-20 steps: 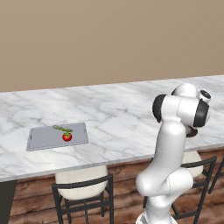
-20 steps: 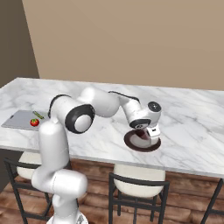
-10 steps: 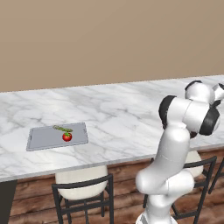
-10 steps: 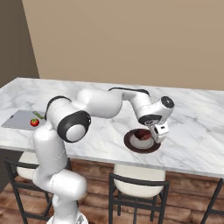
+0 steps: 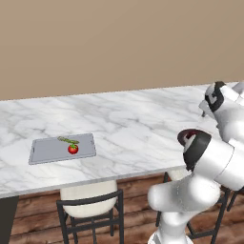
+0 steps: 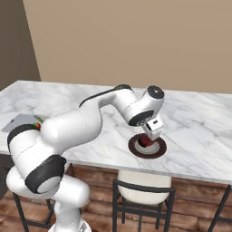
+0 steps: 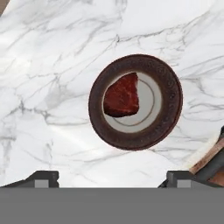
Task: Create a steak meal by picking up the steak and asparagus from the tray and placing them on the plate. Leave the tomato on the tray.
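Steak (image 7: 122,96) lies on plate (image 7: 168,85); gripper (image 7: 111,177) above, jaws wide, empty. Next: cross left to tray (image 5: 45,152), grasp asparagus (image 5: 68,140), leave tomato (image 5: 73,149).

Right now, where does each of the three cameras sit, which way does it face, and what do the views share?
Left base view: behind the arm's left, looking forward and down over the marble counter at the tray holding tomato and asparagus; white arm links at lower right.
Right base view: behind the arm's right, facing the plate with the steak; the arm reaches from lower left.
Hand view: above the plate, looking down; open gripper tips at bottom.
Shared: right base and hand views both show steak on plate.
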Controlling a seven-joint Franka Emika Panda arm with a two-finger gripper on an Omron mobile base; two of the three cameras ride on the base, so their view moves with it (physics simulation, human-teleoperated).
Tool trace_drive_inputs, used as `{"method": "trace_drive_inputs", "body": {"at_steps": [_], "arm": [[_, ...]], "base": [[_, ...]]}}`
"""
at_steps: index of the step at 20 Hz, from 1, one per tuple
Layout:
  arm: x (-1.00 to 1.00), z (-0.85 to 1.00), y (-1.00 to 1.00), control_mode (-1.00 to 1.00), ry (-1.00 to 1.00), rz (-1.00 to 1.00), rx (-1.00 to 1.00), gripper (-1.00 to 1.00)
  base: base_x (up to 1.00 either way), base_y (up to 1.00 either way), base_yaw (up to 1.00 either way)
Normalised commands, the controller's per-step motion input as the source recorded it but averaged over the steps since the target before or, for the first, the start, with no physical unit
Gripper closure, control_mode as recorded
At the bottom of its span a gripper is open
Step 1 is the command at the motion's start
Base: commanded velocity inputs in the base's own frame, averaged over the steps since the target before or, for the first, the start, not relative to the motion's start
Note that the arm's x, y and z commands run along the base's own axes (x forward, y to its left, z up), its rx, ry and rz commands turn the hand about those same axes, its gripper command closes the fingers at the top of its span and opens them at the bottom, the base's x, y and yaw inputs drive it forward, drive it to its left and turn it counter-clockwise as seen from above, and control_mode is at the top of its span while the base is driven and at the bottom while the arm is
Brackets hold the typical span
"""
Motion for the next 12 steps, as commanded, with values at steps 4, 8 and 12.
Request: {"method": "trace_drive_inputs", "body": {"at_steps": [4, 8, 12], "arm": [[-0.13, 0.35, 1.00, -1.00, -0.01, 0.17, -0.27, -1.00], [0.00, 0.24, 1.00, -1.00, 0.00, 0.25, -0.23, -1.00], [0.09, 0.32, 1.00, -1.00, 0.00, 0.31, -0.09, -1.00]], "base": [[0.00, 0.00, 0.00], [0.00, 0.00, 0.00], [0.00, 0.00, 0.00]]}}
